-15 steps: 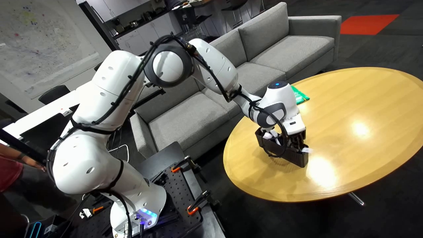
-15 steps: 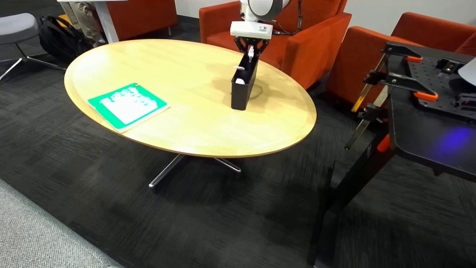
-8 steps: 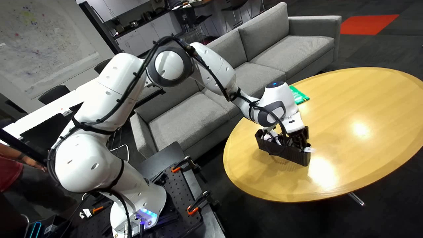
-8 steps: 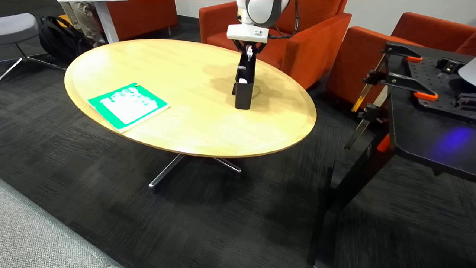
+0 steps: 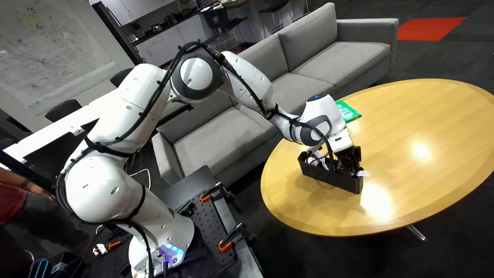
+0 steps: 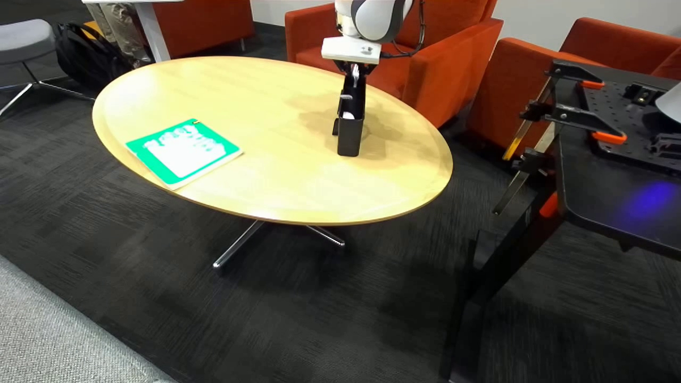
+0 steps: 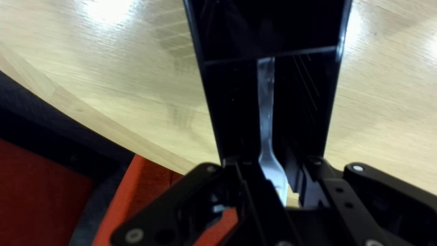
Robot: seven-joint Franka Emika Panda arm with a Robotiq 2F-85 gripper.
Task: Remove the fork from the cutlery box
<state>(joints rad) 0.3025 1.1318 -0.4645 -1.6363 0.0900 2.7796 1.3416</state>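
The black oblong cutlery box [image 5: 339, 181] stands on the round wooden table; it also shows in an exterior view [image 6: 349, 138] and the wrist view [image 7: 235, 112]. The pale plastic fork [image 7: 265, 102] leans in one compartment, its handle against the divider, its tined head over the end wall. Its white tines show in both exterior views [image 5: 363, 173] [image 6: 355, 73]. My gripper [image 7: 269, 165] is at that end of the box, one finger on each side of the fork's head. A gap shows between fork and right finger; the left finger hides part of the head.
Other white pieces [image 6: 347, 115] sit in the box's nearer compartment. A flat green-and-white packet [image 6: 183, 149] lies on the wooden table [image 6: 266, 175]. A red armchair [image 6: 452, 69] and a grey sofa [image 5: 297, 85] stand by the table's edge.
My gripper has moved a little sideways over the box end and tilted slightly. The box has turned and shifted a little, the fork with it.
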